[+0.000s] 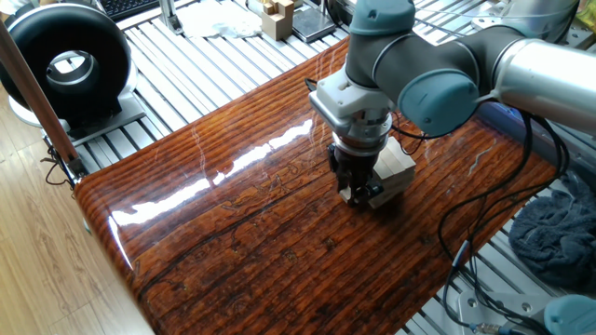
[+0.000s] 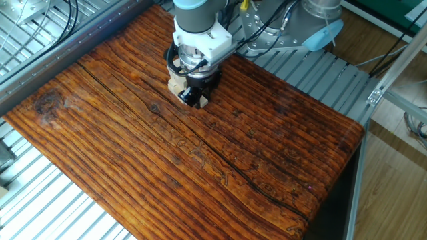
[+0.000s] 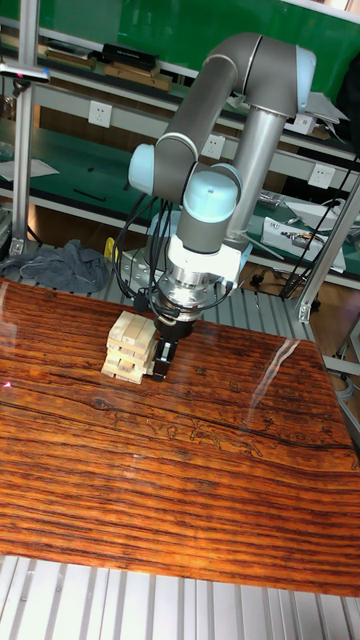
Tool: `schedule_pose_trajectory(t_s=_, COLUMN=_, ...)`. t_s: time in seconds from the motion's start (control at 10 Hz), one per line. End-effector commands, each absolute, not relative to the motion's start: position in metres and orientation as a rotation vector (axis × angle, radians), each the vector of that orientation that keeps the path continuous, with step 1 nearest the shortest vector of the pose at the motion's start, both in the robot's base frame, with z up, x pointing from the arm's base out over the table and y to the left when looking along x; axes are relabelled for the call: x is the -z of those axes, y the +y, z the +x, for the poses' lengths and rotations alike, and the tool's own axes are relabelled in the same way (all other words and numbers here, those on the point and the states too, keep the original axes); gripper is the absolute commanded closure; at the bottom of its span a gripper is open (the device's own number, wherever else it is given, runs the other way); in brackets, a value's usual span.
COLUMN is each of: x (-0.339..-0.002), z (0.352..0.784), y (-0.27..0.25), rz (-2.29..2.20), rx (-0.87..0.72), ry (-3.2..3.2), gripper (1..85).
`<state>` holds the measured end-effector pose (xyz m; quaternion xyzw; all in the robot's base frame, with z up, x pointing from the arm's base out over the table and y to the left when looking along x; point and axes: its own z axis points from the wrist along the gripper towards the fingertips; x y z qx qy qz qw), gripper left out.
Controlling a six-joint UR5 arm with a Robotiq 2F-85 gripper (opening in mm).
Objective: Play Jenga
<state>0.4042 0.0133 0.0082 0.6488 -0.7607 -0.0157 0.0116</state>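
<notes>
**Tool down beside the tower, working at a low block**

The Jenga tower (image 3: 133,345) stands on the desk (image 3: 200,480) toward its far edge in the tall fixed view, a short stack of pale blocks in crosswise layers, with one low block seeming to jut out a little on the side toward the tool. The tool (image 3: 163,357) is down at the tower's flank, its dark fingers right against the lower layers, touching or all but touching.

By the look of it, the step in hand is working one low block, pushing or gripping it; which one I cannot tell. Nor can I tell how far apart the fingers stand or whether they have hold of anything, since the wrist and the tower hide the tips. The next move calls for a slow, straight travel along the block's length, keeping off the layers above so the stack does not twist or tip.

The tall view alone shows the layers from the side. One fixed view shows the tower (image 1: 393,170) mostly behind the tool (image 1: 357,193); the other fixed view shows only a sliver of blocks (image 2: 176,85) beside the tool (image 2: 195,99).
</notes>
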Motion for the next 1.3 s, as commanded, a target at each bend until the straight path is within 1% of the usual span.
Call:
schedule_pose_trajectory(t_s=0.0, x=-0.0090, z=0.4045, y=0.0139, rz=2.013, rx=0.054, ry=-2.382, gripper=46.0)
schedule_pose_trajectory(t_s=0.4, x=-0.0093, z=0.4036, y=0.0168, rz=2.008, rx=0.070, ry=-2.391, gripper=47.0)
schedule_pose_trajectory(t_s=0.8, x=-0.0093, z=0.4036, y=0.0177, rz=2.006, rx=0.073, ry=-2.396, gripper=54.0)
schedule_pose_trajectory(t_s=1.2, x=-0.0093, z=0.4036, y=0.0186, rz=2.004, rx=0.077, ry=-2.400, gripper=54.7)
